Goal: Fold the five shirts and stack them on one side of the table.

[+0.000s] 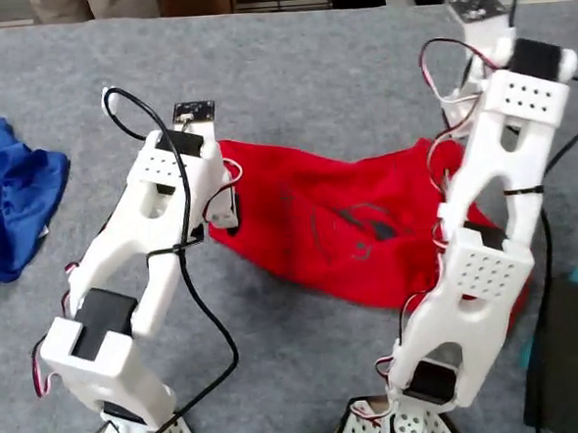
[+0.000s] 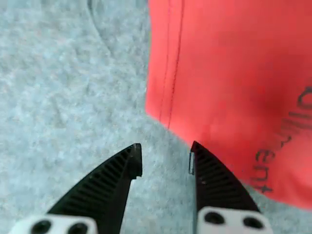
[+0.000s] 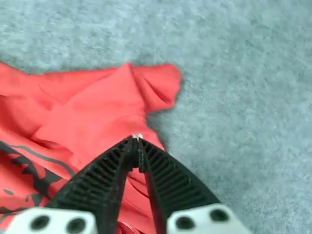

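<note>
I am working the red shirt [image 1: 339, 223], which lies spread on the grey worktop [image 1: 309, 68] between my two arms. Its long axis runs across from one arm to the other, and its printed face is up.

My left pincer [image 2: 163, 158] is wide, both fingers pointing down at the worktop just off the shirt's stitched edge [image 2: 168, 73]. In the left wrist view the gap between the tips sits over bare grey surface. One finger [image 2: 209, 170] is right at the cloth's border; the other is clear of it. So the shirt lies to the inner side of this pincer, toward the other arm. In my judgement the next grasp here depends on shifting that way until the hem runs between the fingers.

My right pincer [image 3: 138, 146] is narrow, tips pressed together over the rumpled far end of the shirt [image 3: 87, 112], near a small flap of cloth [image 3: 158, 87] that sticks out onto the worktop. I cannot tell whether any fabric is pinched between those tips.

Each arm is nearest its own end of the shirt, which suits a two-handed fold across the long axis.

A crumpled blue shirt [image 1: 13, 204] waits at the left arm's outer side, well apart. A dark flat pile [image 1: 572, 356] sits by the right arm's base.
</note>
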Robot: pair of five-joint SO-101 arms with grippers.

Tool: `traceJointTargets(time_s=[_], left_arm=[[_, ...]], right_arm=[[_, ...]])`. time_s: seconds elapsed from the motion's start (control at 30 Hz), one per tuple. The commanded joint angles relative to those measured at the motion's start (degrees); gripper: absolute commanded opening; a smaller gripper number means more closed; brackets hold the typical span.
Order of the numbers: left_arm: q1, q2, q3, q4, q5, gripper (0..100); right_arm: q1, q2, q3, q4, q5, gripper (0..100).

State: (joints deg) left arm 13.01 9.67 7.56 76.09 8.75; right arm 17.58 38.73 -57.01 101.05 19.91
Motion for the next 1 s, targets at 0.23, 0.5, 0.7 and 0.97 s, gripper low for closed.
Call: traceJointTargets(time_s=[0.23,0.5,0.7,0.97], left_arm=[[-1.67,12.70,-4.75,-7.12,4.31,2],[-4.04,10.86,-15.03,-0.79,4.40,2],[-11.60,7.60,-29.98,5.45,4.75,2],[-9.67,7.60,-27.96,10.37,2.90,2]], right_arm=[[0.40,-4.00,-0.66,0.97,-0.26,0.5],[0.66,-4.26,0.13,1.14,-0.18,0.5],[0.66,-4.44,0.22,1.32,3.16,0.5],[0.40,-14.55,15.78,1.41,8.88,0.7]])
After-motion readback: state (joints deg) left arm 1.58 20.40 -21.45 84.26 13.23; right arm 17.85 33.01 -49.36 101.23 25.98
